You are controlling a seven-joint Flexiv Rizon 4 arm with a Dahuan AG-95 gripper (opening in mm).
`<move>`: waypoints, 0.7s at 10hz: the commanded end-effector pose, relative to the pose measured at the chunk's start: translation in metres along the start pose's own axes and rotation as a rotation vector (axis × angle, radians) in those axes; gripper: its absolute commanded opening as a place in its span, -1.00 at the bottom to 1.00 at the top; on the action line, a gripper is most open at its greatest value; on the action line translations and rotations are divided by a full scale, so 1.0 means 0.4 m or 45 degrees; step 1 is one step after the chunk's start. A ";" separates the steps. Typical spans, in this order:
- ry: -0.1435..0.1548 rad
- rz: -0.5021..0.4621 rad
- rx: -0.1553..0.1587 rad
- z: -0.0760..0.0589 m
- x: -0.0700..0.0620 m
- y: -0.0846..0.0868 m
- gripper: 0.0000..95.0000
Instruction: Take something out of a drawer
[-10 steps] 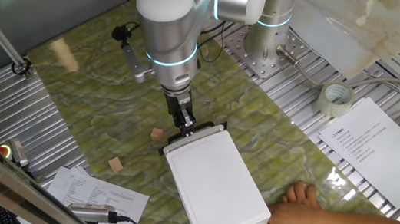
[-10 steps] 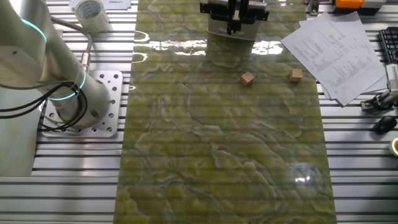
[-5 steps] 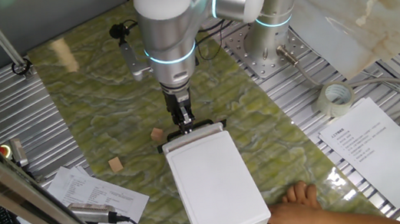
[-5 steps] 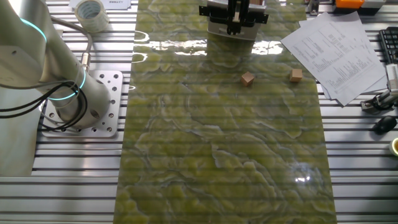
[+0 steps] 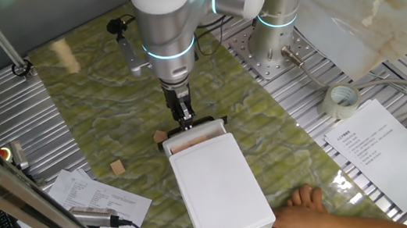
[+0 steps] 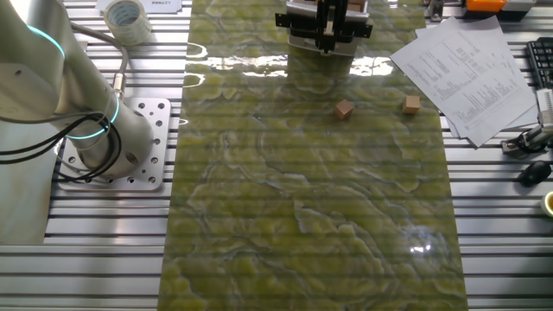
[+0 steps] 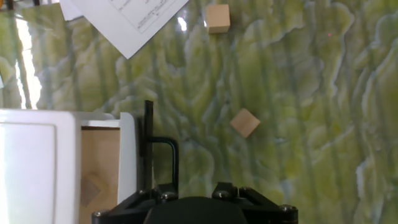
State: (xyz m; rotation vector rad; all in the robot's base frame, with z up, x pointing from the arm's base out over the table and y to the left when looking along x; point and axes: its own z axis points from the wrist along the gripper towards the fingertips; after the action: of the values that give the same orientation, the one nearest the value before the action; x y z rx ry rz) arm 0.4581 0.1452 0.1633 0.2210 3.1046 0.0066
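Hand view is showing the hand [image 7: 163,163] pointing straight down, fingers apart, one hooked behind the black handle [image 7: 166,149] of the drawer [image 7: 102,168], with a small wooden cube [image 7: 93,188] lying inside.

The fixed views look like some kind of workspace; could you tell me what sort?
Probably a robotics lab bench: the arm's base is bolted to a slatted aluminium table, with printed sheets and a tape roll nearby.
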 end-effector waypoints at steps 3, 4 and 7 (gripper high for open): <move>0.011 -0.021 0.013 -0.007 0.003 -0.037 -0.20; 0.011 -0.021 0.015 -0.007 0.002 -0.044 -0.20; 0.016 -0.028 0.017 -0.011 0.005 -0.059 -0.20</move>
State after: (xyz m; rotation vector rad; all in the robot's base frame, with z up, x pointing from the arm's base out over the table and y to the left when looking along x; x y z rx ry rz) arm 0.4532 0.1216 0.1675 0.1881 3.1203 -0.0129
